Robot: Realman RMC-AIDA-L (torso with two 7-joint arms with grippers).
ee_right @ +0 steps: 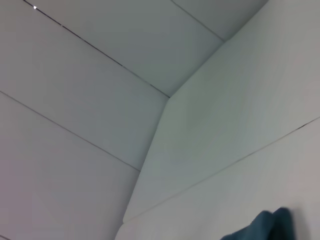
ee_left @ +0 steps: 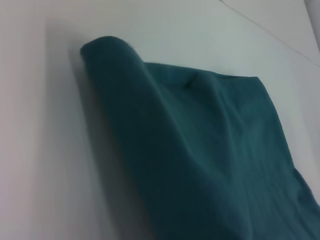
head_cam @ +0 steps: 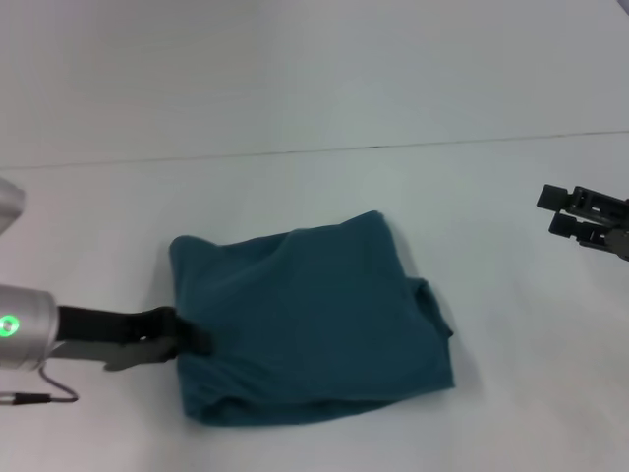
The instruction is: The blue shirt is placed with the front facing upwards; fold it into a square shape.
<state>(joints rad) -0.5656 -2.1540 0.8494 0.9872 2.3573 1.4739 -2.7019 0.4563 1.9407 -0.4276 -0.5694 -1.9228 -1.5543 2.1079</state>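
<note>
Your blue shirt point(head_cam: 314, 324) lies folded into a rough, rumpled square on the white table point(head_cam: 295, 98), near its front edge and a little to the robot's left of centre, with only plain teal cloth showing and a small flap sticking out on its right side. Your left gripper point(head_cam: 187, 336) sits low at the shirt's left edge, touching the cloth, though you cannot tell whether it is closed on it. Your right gripper point(head_cam: 568, 211) hovers well apart at the far right, fingers parted, holding nothing.
</note>
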